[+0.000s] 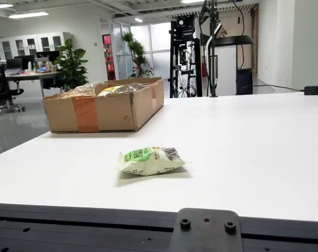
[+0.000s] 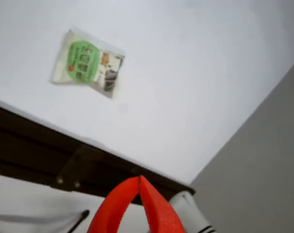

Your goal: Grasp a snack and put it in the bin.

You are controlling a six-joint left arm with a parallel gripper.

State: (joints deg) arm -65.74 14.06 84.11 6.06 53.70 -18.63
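A green and white snack packet (image 1: 151, 160) lies flat on the white table (image 1: 253, 157), towards the front in the table-level view. In the view that rides on the gripper the same packet (image 2: 88, 63) sits at the upper left, far below and ahead of my gripper (image 2: 139, 180). The orange fingers (image 2: 156, 211) meet at their tips with nothing between them, so the gripper is shut and high above the table. The bin is a cardboard box (image 1: 103, 107) at the table's far left, with several wrapped snacks (image 1: 116, 89) inside.
A dark metal rail with a bolted bracket (image 1: 205, 231) runs along the table's front edge, and shows as a dark frame (image 2: 64, 155) in the gripper view. A black arm stand (image 1: 211, 47) rises at the far edge. A small black box (image 1: 315, 90) lies far right.
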